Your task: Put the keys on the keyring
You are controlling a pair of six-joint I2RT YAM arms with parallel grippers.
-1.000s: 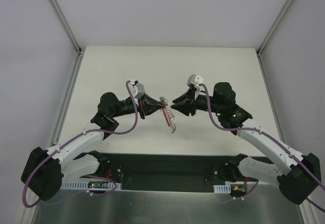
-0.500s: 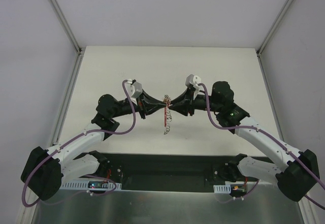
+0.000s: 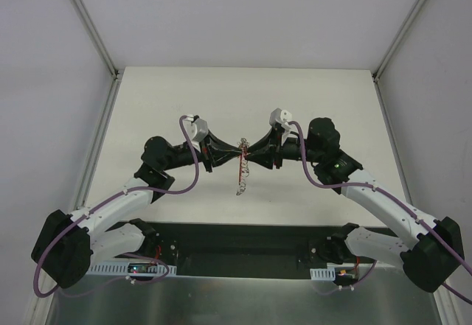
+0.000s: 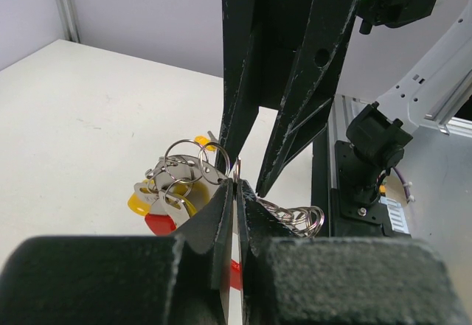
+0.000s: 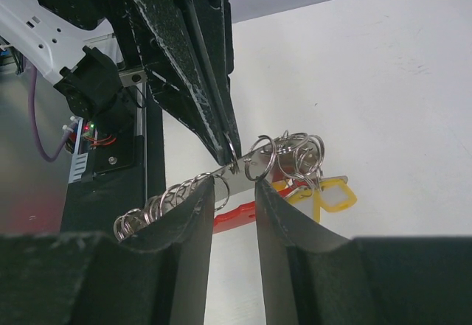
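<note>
The keyring [image 3: 241, 169] hangs above the table between both grippers, a silver strip with ring chain [image 5: 155, 208] and red band [image 5: 237, 214]. Yellow-headed keys [image 4: 140, 203] hang in its ring bunch, also in the right wrist view [image 5: 333, 194]. My left gripper [image 4: 237, 186] is shut on one of the keyring's thin rings, seen from above at centre [image 3: 236, 150]. My right gripper [image 5: 234, 186] faces it tip to tip [image 3: 248, 152]. Its fingers [image 4: 289, 119] stand apart on either side of the ring, with a gap between them.
The white table [image 3: 295, 96] is walled at the back and both sides by pale panels. The arms' bases and a black rail [image 3: 243, 240] lie along the near edge.
Both grippers have come together at the centre. The keyring swung from a slant to hanging straight down. My right fingertips now straddle the ring held by my left gripper.
</note>
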